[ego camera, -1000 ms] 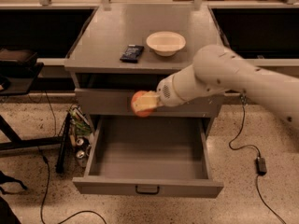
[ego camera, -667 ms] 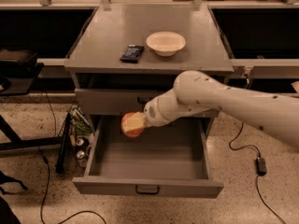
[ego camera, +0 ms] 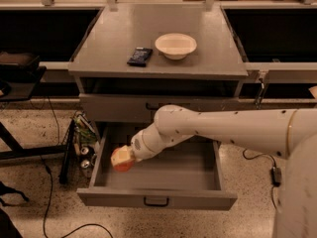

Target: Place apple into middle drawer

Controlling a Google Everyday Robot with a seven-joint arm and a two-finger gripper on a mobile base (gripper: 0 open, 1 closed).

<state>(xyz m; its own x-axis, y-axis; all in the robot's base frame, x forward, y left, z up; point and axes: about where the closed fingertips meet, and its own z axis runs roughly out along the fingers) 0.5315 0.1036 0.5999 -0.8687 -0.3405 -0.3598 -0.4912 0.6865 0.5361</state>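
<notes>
Item: apple (ego camera: 120, 161), round, red-orange, smooth skin. Location: inside the left end of the open drawer (ego camera: 163, 175), close to the left wall; whether it touches the floor or hangs just above it cannot be told. Holder: pincer (ego camera: 127, 155), closed about the apple at the tip of a white, smooth-shelled arm (ego camera: 223, 128) that reaches in from the right, low over the drawer. Drawer: grey metal, a shallow rectangular tray with a flat front panel and a small black handle (ego camera: 156, 201), pulled fully out; nothing else shows in it. Progress, as judged: the carry looks all but done, with the apple already within the drawer's walls; what remains is to set it on the floor, let go and lift the arm clear. Shutting the drawer is not asked for. Other entries: grey matte tabletop (ego camera: 124, 29) bearing a cream-white round bowl (ego camera: 176, 45) and, just beside it to the left, a flat dark blue packet (ego camera: 139, 56); the upper drawer front (ego camera: 114, 107), grey, shut. Floor: speckled, with loose black cables.
</notes>
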